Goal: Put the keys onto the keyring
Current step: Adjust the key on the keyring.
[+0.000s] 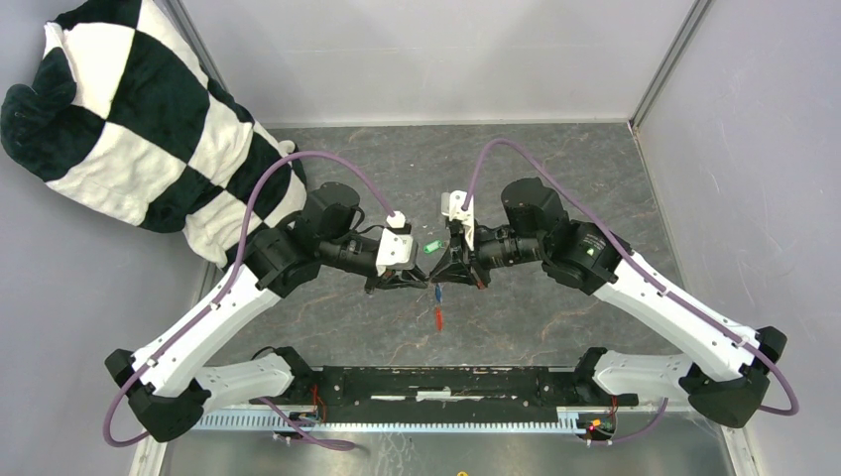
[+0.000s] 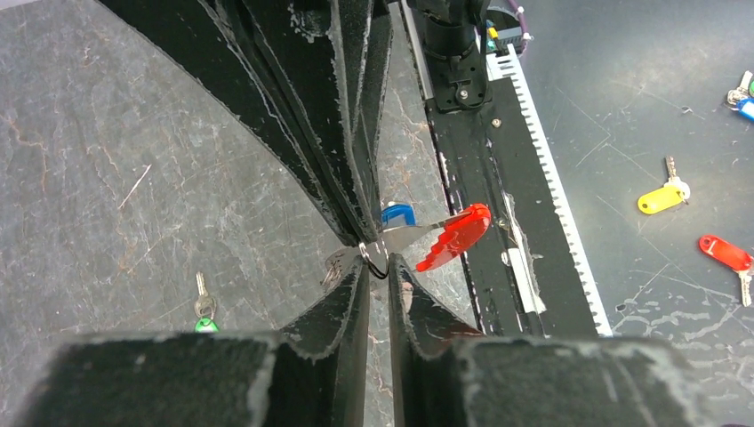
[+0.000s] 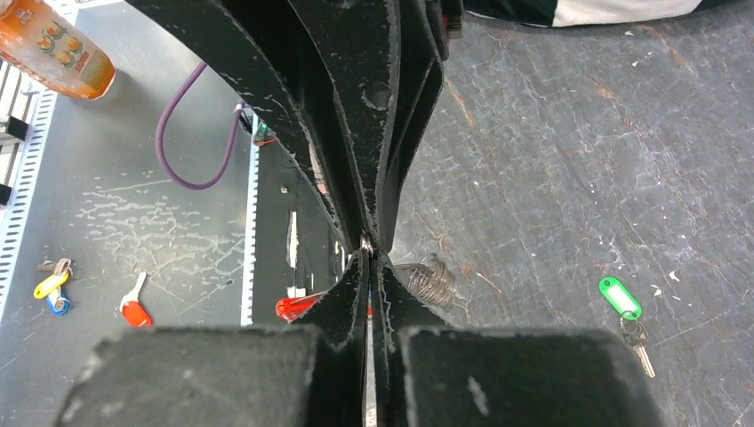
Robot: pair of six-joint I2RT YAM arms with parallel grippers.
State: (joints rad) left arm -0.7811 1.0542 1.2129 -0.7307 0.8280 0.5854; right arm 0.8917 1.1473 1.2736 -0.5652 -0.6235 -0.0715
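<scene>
Keyring [image 2: 455, 233] seems pinched by right hand [image 3: 369, 258], ring mostly hidden.

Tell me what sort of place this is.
Probably a robot lab test cell: a left arm and a right arm bolted at the edge of a dark table, plain grey walls closing it in, and a slotted cable duct along the front.

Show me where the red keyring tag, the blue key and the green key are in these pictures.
red keyring tag [image 2: 455, 236], left wrist view, middle of the plastic
blue key [image 2: 397, 214], left wrist view, its plastic head
green key [image 3: 619, 296], right wrist view, its green head
</scene>
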